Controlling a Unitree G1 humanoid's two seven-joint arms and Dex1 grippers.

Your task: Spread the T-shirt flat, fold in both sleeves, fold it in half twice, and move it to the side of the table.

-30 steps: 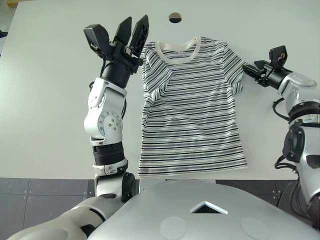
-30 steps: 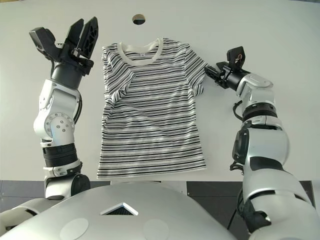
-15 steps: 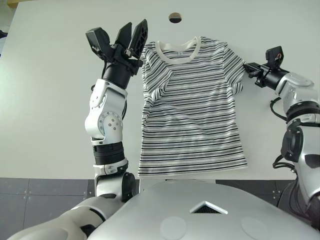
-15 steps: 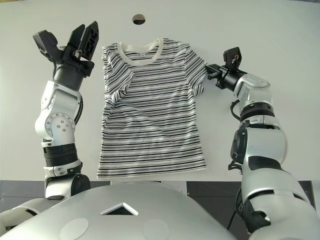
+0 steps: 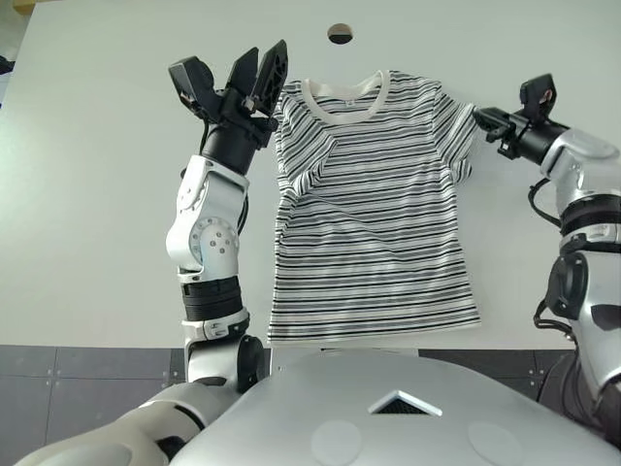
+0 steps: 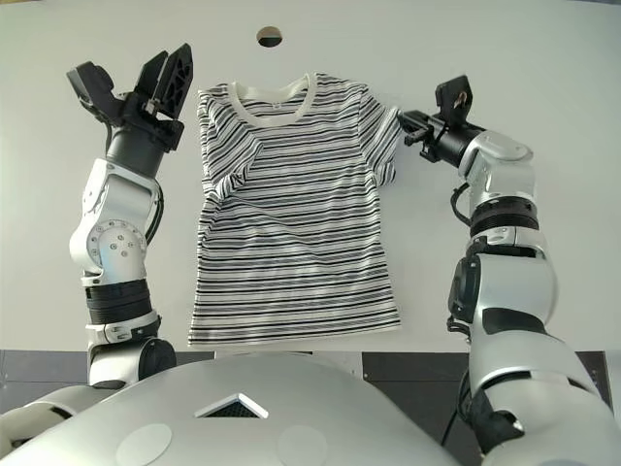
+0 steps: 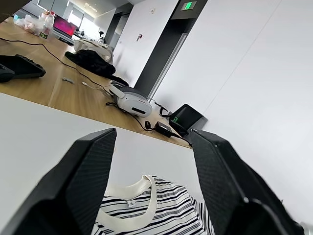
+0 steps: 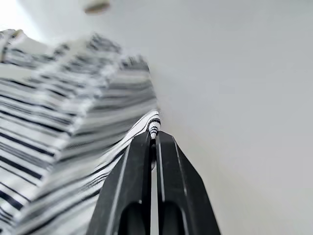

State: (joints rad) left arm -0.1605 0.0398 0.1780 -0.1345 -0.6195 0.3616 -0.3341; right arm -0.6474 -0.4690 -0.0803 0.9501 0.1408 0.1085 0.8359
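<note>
**While one hand is pinching a sleeve, the other is hovering spread**

While the one striped T-shirt (image 5: pixel 374 204) is lying front-up on the white desk (image 5: pixel 97 194), its collar (image 5: pixel 347 89) pointing toward the far edge, the two hands are flanking its shoulders. The right hand (image 5: pixel 480 117) is pressing its two fingers together on the hem of the right sleeve (image 5: pixel 454 136), pinching that edge. The left hand (image 5: pixel 264 53) is hanging above the desk just beside the shirt's left shoulder, its two fingers spread wide apart. The left sleeve (image 5: pixel 296 155) is lying tucked in over the chest. One round hole (image 5: pixel 339 34) is sitting in the desk just beyond the collar.
</note>
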